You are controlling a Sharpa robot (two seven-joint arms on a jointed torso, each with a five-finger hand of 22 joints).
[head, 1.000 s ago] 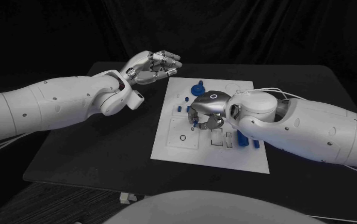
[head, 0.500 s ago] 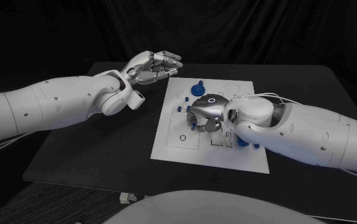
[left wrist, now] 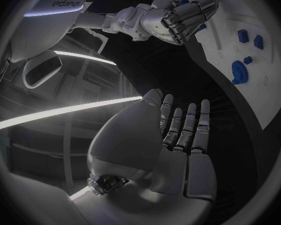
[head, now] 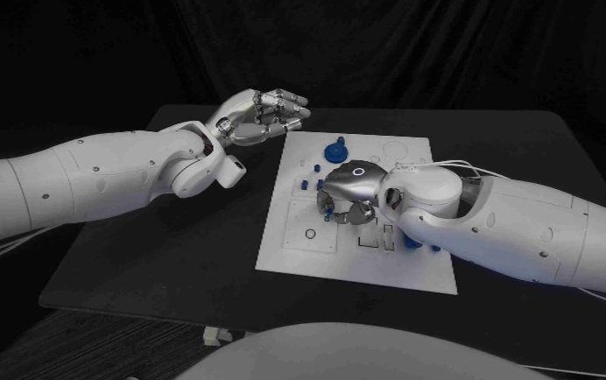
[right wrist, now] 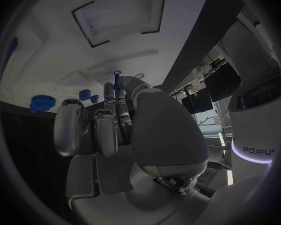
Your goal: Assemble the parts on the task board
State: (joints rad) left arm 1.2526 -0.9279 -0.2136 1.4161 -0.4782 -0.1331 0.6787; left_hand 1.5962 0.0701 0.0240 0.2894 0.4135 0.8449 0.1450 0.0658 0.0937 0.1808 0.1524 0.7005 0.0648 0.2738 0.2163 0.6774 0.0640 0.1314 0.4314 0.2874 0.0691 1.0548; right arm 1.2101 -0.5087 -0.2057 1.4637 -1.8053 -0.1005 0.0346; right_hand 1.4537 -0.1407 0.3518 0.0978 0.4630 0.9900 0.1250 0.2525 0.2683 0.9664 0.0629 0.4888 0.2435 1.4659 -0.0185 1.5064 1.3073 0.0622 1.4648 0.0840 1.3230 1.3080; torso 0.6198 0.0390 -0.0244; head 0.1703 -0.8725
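Over the middle of the white board (head: 354,257), the right hand (head: 348,194) pinches a small blue peg (right wrist: 117,75) between its fingertips. At ten o'clock off the board, the left hand (head: 259,116) hovers above the table (head: 165,249), fingers loosely curled, holding nothing.

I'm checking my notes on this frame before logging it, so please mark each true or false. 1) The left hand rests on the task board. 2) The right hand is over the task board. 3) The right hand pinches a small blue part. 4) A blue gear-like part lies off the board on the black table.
1) False: the left hand is raised beside the task board's far corner, holding nothing.
2) True: the right hand is low over the board's middle.
3) True: a small blue part sits at its fingertips.
4) False: the blue gear-like part is on the board, near its far edge.
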